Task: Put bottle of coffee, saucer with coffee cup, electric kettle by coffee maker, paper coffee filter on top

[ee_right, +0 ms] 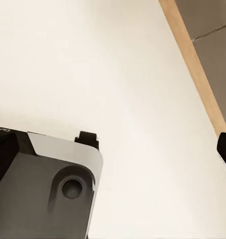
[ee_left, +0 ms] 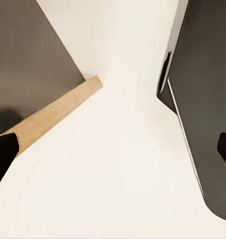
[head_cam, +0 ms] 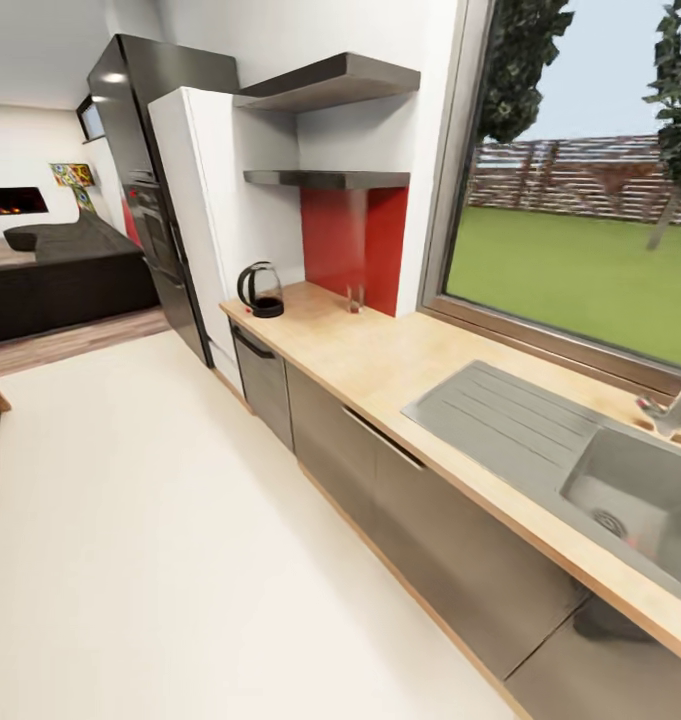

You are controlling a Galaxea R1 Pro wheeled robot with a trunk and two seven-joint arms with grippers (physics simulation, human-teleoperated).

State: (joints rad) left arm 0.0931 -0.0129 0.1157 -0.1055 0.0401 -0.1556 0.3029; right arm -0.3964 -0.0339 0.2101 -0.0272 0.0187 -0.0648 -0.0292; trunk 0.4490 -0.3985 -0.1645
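Observation:
The electric kettle [head_cam: 261, 290], dark glass with a black handle and base, stands at the far left end of the kitchen countertop [head_cam: 380, 370], beside the white tall cabinet. Two grey kitchen shelves [head_cam: 325, 179] hang on the wall above that end. The coffee maker, bottle of coffee, paper filter, saucer and coffee cup are out of view. My left gripper [ee_left: 113, 152] hangs open over the pale floor, its black fingertips [ee_left: 3, 154] at the picture's edges. My right gripper [ee_right: 113, 149] is open too, above the floor and my own base.
A small glass [head_cam: 354, 298] stands against the red backsplash. The grey sink [head_cam: 630, 490] with drainer and a tap [head_cam: 675, 405] lies at the near right. A dark oven tower [head_cam: 150, 200] and a sofa [head_cam: 60, 270] stand far left. Wide pale floor [head_cam: 160, 520] runs along the cabinets.

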